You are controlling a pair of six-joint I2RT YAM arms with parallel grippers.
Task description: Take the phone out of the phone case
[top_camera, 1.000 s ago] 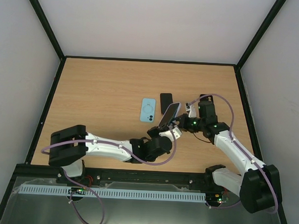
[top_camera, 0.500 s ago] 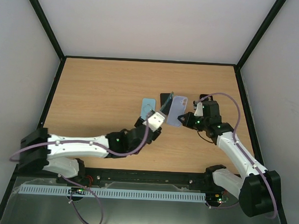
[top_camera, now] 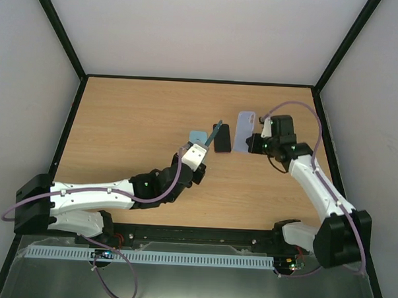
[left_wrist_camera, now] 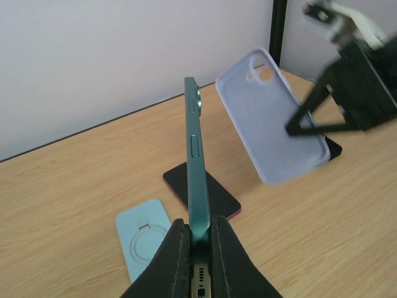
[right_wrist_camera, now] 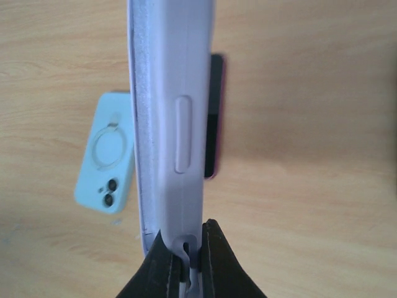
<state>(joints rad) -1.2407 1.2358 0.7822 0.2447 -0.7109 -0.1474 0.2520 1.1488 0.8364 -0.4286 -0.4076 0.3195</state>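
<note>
My left jaws are clamped on the bottom end of the one slim dark-green phone (left_wrist_camera: 193, 155), which is out of its case. It's stiff, slick and breakable, so grip the flat faces. At its 2 o'clock, my right jaws pinch the one floppy lilac silicone case (right_wrist_camera: 170, 124). On the wooden desk (left_wrist_camera: 74, 180): one pale-blue ring case (left_wrist_camera: 144, 239), two black slabs (left_wrist_camera: 205, 194).

I note the phone (left_wrist_camera: 193, 155) upright on edge over the desk (top_camera: 134, 120), the phone case (top_camera: 245, 131) to its right, apart. Flat on desk below: ringed case (right_wrist_camera: 105, 152) left, second handset (left_wrist_camera: 220, 198) just right of it.
</note>
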